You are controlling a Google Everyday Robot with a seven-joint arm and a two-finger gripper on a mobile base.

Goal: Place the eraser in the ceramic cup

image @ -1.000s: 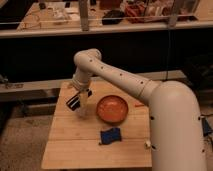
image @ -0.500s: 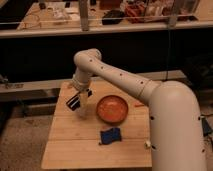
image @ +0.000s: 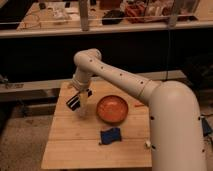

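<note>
My gripper (image: pixel 75 102) hangs low over the left part of the wooden table (image: pixel 70 145), left of the orange bowl. A small pale cream shape (image: pixel 83 106), apparently the ceramic cup, stands right against the gripper on its right side and is partly hidden by it. I cannot tell whether the gripper holds anything. A flat blue object (image: pixel 110 135) lies on the table in front of the bowl. A small white piece (image: pixel 148 144) lies near the table's right front edge. I cannot tell which of these is the eraser.
A wide shallow orange bowl (image: pixel 112 108) sits mid-table. A thin orange item (image: pixel 138 104) lies to its right. My arm's large white body (image: pixel 175 130) covers the table's right side. A dark shelf and a railing run behind the table.
</note>
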